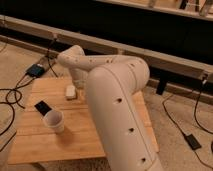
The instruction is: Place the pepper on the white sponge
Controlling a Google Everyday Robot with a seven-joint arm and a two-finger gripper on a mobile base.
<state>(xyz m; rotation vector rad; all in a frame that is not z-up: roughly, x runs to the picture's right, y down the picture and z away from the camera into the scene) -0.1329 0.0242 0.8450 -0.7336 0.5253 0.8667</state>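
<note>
The pepper cannot be seen. By judgement it is either held in the gripper or lying behind the arm, which covers the middle of the table. The white sponge (70,92) lies flat near the far left part of the wooden table (35,145), in plain view with nothing on top of it.

The gripper (80,86) is raised above the table at the far end of the arm (112,105), just to the right of the sponge, and is mostly hidden by the arm's own bulk. Whether it is clamped on anything or standing apart cannot be told.

The step in hand looks like the carry to the sponge, or the moment before letting go. If the pepper is held, the next move calls for a short shift left so that it sits over the sponge, then a low release so that the tapered thing does not roll off the small block.

A white paper cup (54,120) stands nearer the front left and a flat black device (43,106) lies beside it. Both are apart from the sponge and out of the path. Cables (10,97) trail across the floor to the left.
</note>
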